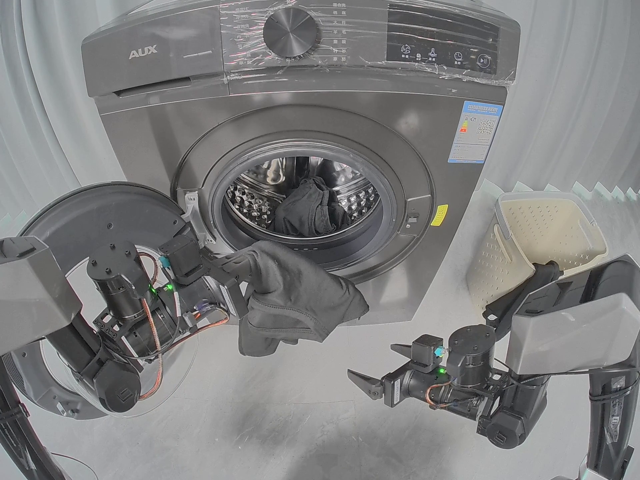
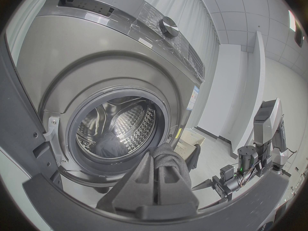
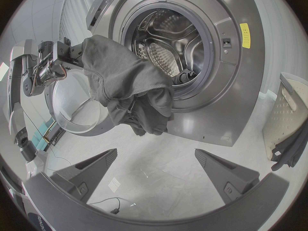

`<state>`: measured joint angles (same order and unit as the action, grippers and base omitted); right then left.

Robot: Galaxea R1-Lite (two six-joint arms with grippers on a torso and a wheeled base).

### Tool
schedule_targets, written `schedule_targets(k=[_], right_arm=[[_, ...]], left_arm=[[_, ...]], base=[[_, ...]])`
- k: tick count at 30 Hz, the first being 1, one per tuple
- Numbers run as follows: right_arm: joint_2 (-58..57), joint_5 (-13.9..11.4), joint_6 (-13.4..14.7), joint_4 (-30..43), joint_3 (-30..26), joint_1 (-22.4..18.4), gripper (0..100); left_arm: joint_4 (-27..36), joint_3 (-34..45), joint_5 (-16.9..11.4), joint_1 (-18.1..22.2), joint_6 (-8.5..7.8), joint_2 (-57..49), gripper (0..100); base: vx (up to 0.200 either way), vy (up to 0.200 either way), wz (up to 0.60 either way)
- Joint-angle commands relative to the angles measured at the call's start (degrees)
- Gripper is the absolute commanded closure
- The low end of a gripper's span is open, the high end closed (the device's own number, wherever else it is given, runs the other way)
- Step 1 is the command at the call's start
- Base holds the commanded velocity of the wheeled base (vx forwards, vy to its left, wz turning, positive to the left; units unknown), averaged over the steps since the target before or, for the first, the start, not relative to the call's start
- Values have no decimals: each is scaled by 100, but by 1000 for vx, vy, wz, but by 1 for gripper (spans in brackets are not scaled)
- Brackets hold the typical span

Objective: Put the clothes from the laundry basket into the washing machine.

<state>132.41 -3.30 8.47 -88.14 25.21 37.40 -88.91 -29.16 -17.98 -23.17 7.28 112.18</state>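
Soft matt cloth is seen in the dark grey garment [image 1: 293, 295], smooth shiny metal in the big grey washing machine [image 1: 300, 101] and its dimpled drum [image 1: 250, 201], and matt plastic in the cream holed laundry basket [image 1: 490, 265].

Left arm [image 1: 120, 281], right arm [image 1: 470, 355]: silver-grey box links, black cylindrical wrist joints, green LEDs, braided orange cables. Right gripper [image 1: 372, 363]: black wedge jaws, one screw each.

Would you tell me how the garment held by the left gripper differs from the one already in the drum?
The held garment hangs outside the drum, clamped in the left gripper; the drum garment lies inside it, touched by nothing. The held garment drapes spread out; the drum garment sits bunched in a heap. Both are dark cloth.
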Motion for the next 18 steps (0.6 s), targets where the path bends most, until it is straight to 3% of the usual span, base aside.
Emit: schedule_targets(k=[1, 15, 18], right_arm=[[109, 5, -3, -2, 344, 162, 0], [-497, 207, -74, 7, 705, 487, 0], [-559, 506, -65, 60, 801, 487, 0]], left_arm=[[-4, -11, 5, -3, 2, 6, 100], [-4, -11, -4, -3, -7, 76, 100], [-4, -11, 5, 6, 2, 76, 100]], base=[[0, 0, 0], [0, 0, 0], [0, 0, 0]])
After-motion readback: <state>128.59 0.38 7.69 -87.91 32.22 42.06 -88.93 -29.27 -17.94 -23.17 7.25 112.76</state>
